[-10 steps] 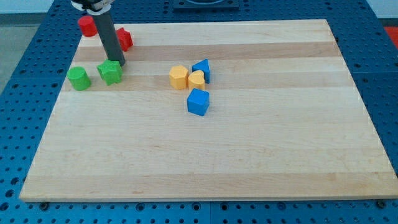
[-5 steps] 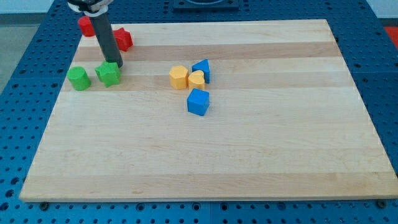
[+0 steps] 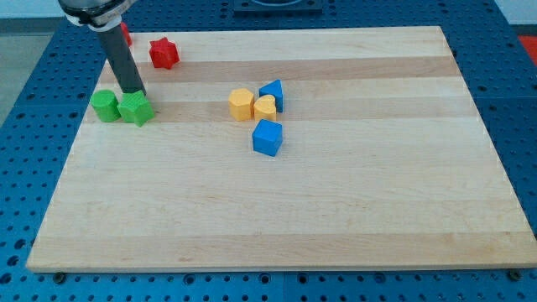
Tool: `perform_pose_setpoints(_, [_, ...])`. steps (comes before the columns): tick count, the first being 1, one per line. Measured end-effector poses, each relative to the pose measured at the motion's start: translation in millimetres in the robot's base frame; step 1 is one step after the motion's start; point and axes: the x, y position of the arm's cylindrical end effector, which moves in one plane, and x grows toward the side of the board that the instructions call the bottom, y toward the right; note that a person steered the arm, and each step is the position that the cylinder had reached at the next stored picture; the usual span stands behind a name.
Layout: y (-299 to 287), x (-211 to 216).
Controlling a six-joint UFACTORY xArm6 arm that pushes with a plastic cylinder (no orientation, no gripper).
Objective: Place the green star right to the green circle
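The green star [image 3: 136, 109] lies near the board's left edge, touching the right side of the green circle [image 3: 105, 106]. My tip [image 3: 137, 91] is at the star's top edge, touching it or nearly so. The dark rod rises from there up and to the left, out of the view's top.
A red star [image 3: 164, 53] lies near the board's top left. A red block [image 3: 125, 33] shows partly behind the rod. A yellow hexagon [image 3: 242, 104], a yellow heart-like block [image 3: 265, 107], a blue triangular block [image 3: 273, 93] and a blue block [image 3: 268, 137] cluster near the middle.
My tip moved left and slightly down. The green star slid left and now rests against the green circle. The other blocks have not moved.
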Motion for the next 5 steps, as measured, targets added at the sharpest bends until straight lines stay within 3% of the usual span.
perform_pose_setpoints(3, [0, -6])
perform_pose_setpoints(5, [-16, -35])
